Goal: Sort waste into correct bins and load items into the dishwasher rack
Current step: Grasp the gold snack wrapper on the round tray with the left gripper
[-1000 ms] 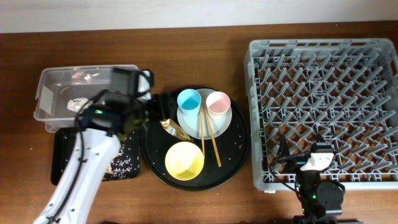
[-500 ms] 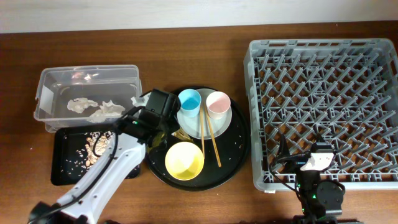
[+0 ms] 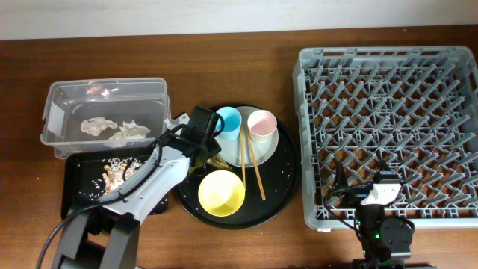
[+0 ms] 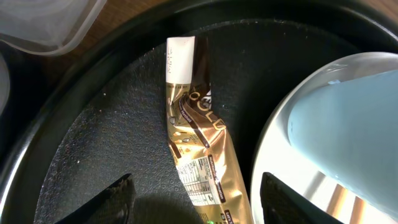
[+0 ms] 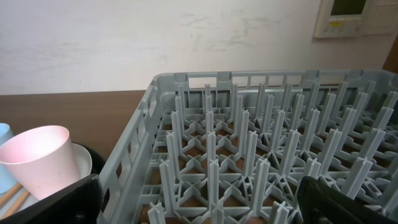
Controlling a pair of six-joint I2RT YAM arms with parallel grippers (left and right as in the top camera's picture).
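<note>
My left gripper (image 3: 207, 153) is open and hovers low over the crinkled gold foil wrapper (image 4: 196, 143), which lies flat on the round black tray between the fingers (image 4: 198, 193). A light blue cup (image 3: 227, 121) and a pale pink cup (image 3: 261, 125) stand on the grey-white plate (image 3: 272, 146). Wooden chopsticks (image 3: 254, 168) lie across the plate's edge. The yellow bowl (image 3: 221, 192) sits at the tray's front. White tissue wads (image 3: 104, 128) lie in the clear tub (image 3: 56, 97). Food scraps (image 3: 112, 173) lie in the small black tray (image 3: 75, 198). My right gripper (image 5: 199, 199) is open and empty at the near edge of the dishwasher rack (image 3: 396, 127).
The round black tray (image 3: 287, 187) sits between the bins and the rack. In the left wrist view the blue cup (image 4: 348, 112) and plate rim (image 4: 273, 143) are close on the right, and the tub's corner (image 4: 43, 25) is at the upper left.
My left arm has come down over the round tray and now sits over the gold wrapper. The tissue in the tub is uncovered. The right arm has not moved.
</note>
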